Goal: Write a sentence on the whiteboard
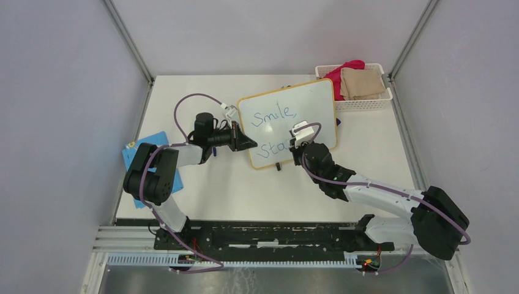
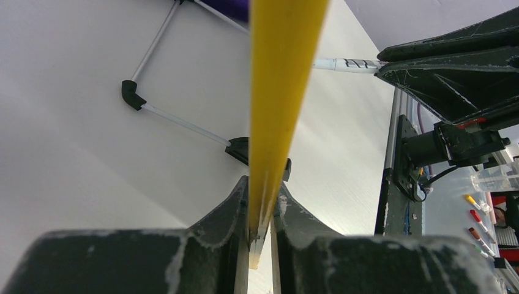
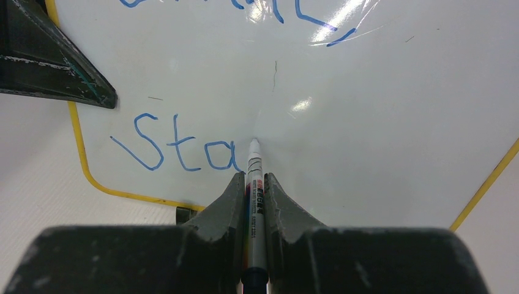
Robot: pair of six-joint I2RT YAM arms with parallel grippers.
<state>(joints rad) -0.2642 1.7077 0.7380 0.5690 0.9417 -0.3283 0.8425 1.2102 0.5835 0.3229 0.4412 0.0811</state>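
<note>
The whiteboard (image 1: pixel 309 107), white with a thin yellow frame, stands tilted at the table's middle. Blue writing on it reads "Smile," (image 1: pixel 275 114) and, below, "Sta" (image 3: pixel 177 150). My left gripper (image 1: pixel 248 145) is shut on the board's left edge; the yellow frame (image 2: pixel 278 110) runs up from between its jaws (image 2: pixel 260 208). My right gripper (image 3: pixel 255 180) is shut on a marker (image 3: pixel 254 160). The marker's tip is at the board just right of the "a". In the top view the right gripper (image 1: pixel 300 144) covers the end of the lower line.
A white basket (image 1: pixel 367 104) with red and tan cloths sits at the back right. A blue patterned card (image 1: pixel 174 180) lies at the table's left edge under the left arm. The board's wire stand (image 2: pixel 177 119) with black feet rests behind it.
</note>
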